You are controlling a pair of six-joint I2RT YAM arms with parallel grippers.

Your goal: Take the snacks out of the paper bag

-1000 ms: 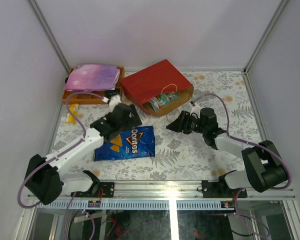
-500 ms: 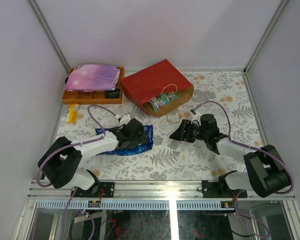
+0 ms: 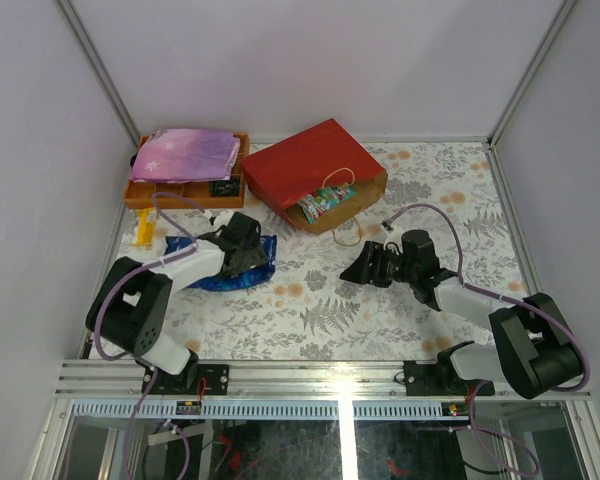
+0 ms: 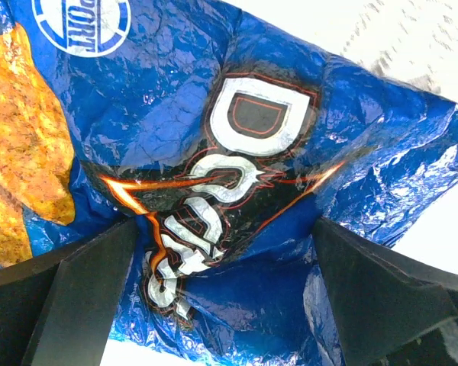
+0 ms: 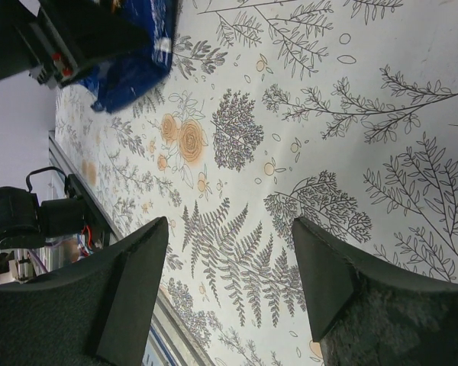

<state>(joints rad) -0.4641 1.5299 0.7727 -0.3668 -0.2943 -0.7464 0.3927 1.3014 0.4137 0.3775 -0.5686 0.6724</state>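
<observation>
The red paper bag (image 3: pixel 305 165) lies on its side at the back of the table, its mouth toward the front right. A green and pink snack packet (image 3: pixel 326 201) shows in that mouth. The blue Doritos bag (image 3: pixel 212 280) lies crumpled at the left, outside the paper bag. My left gripper (image 3: pixel 244 252) is down on it, open wide. In the left wrist view the Doritos bag (image 4: pixel 237 168) bulges between the spread fingers of my left gripper (image 4: pixel 225 225). My right gripper (image 3: pixel 356 268) hovers open over bare tablecloth, in front of the paper bag's mouth. Nothing is between the fingers of my right gripper (image 5: pixel 230 229).
An orange compartment tray (image 3: pixel 140 196) stands at the back left with a pink-purple starry pouch (image 3: pixel 185 153) on it. A small yellow item (image 3: pixel 143 230) lies near the left wall. A cord handle (image 3: pixel 350 238) trails on the cloth before the paper bag.
My left gripper dropped onto the Doritos bag, opened fully and moved back and left, taking the bag along and crumpling it. My right gripper drew slightly away from the paper bag's mouth.
</observation>
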